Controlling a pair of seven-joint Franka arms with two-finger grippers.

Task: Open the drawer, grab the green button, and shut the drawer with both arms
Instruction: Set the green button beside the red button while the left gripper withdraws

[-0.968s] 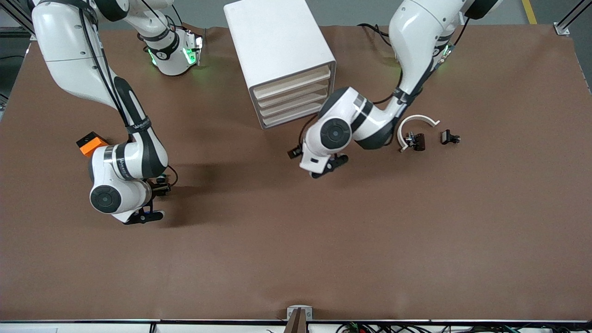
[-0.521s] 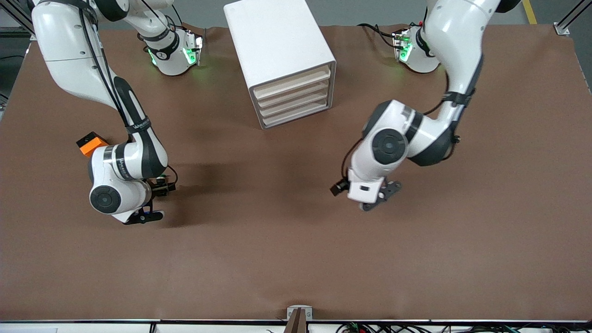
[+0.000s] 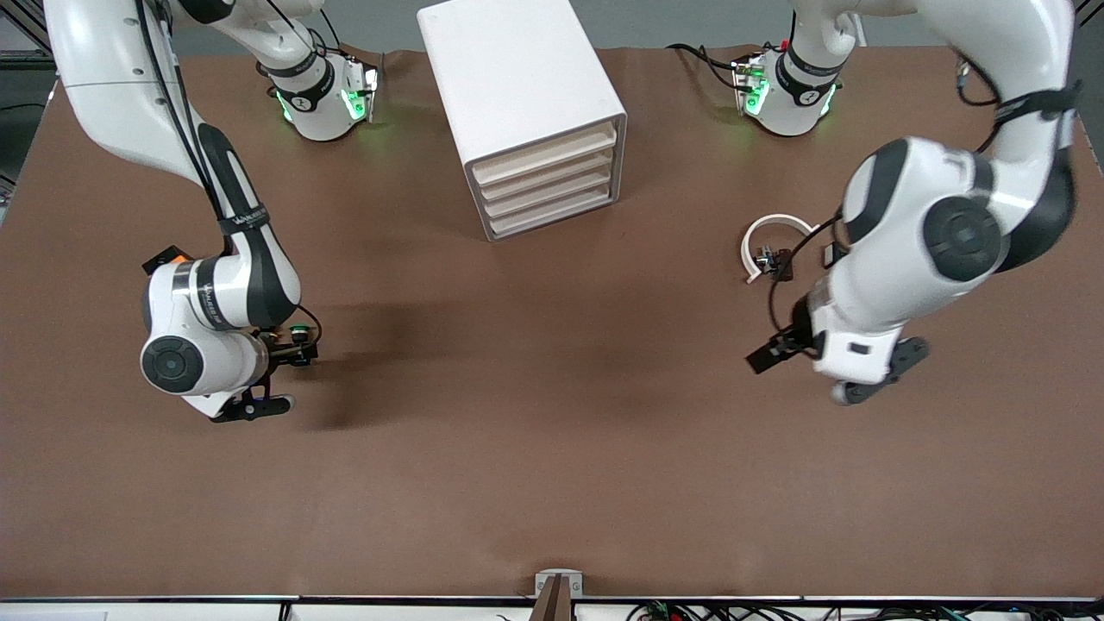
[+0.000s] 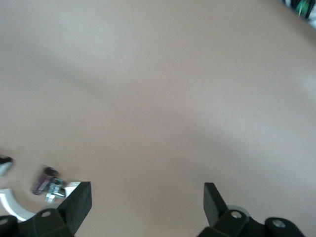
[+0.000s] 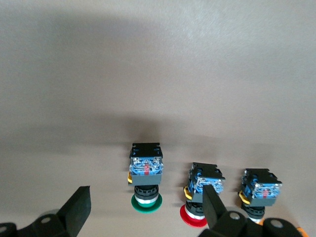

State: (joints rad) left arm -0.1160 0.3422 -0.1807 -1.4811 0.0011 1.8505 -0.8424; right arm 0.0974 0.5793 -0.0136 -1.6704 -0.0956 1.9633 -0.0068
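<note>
The white cabinet (image 3: 517,78) stands at the table's back middle. All four drawer fronts are shut, including the third from the top, the drawer (image 3: 548,195). The green-capped button (image 5: 146,182) lies on its side on the table outside the cabinet; its cap just shows in the front view (image 3: 299,330). My right gripper (image 3: 272,379) (image 5: 145,207) is open and empty over it, with the button in line with the gap between the fingers. My left gripper (image 3: 871,384) (image 4: 146,200) is open and empty over bare table at the left arm's end.
A red-capped button (image 5: 200,197) and a third button (image 5: 259,190) lie beside the green one. An orange block (image 3: 177,254) peeks out from under the right arm. A white curved part (image 3: 776,228) (image 4: 10,205) and a small dark piece (image 3: 779,260) lie near the left arm.
The left arm has swung away from the cabinet's front toward its own end of the table. The right gripper has shifted slightly toward the right arm's end.
</note>
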